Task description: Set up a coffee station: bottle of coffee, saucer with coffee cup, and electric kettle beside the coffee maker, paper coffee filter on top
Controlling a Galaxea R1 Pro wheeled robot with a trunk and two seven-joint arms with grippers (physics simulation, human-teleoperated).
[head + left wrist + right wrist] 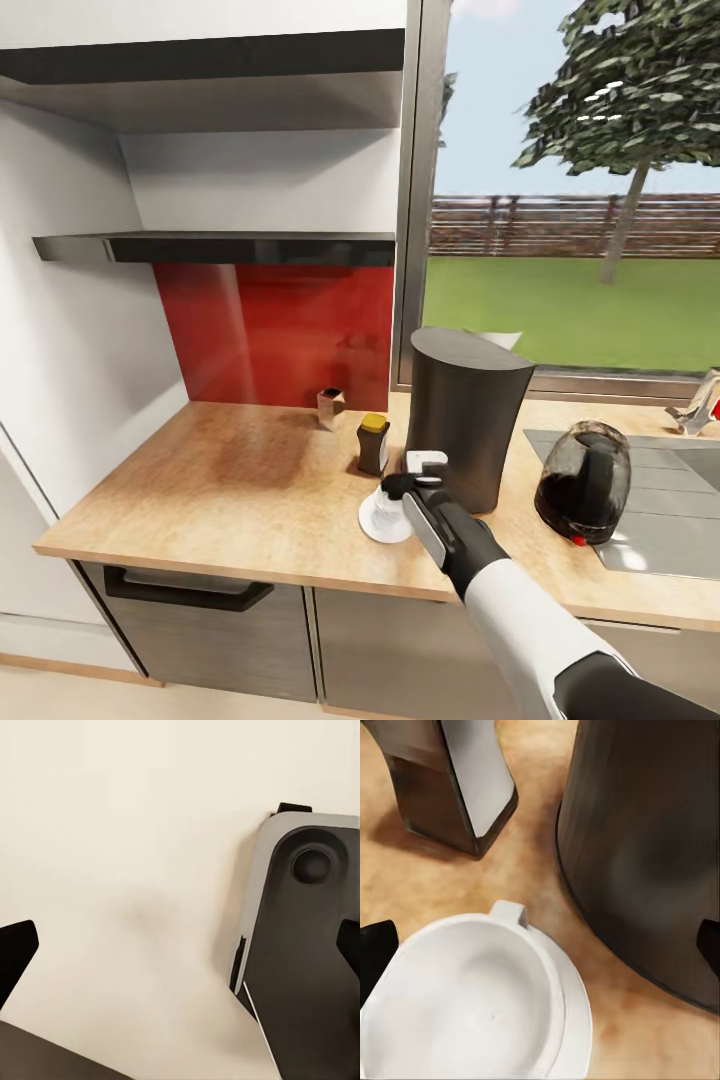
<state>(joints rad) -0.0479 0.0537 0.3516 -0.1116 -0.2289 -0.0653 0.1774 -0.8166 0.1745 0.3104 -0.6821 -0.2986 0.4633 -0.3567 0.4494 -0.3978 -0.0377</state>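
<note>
Where the tabletop (pixel 230 490) meets the red backsplash, one small copper-coloured holder stands. One bottle (pixel 373 443) stands just left of one coffee maker (pixel 467 418), and one kettle (pixel 583 483) sits to its right by the sink. One saucer (pixel 380 520) lies in front of the maker, carrying one cup (pixel 472 997). Above the cup, the right hand (pixel 418 478) hovers, fingers spread. The left hand (pixel 180 945) is also spread, over a pale floor.
</note>
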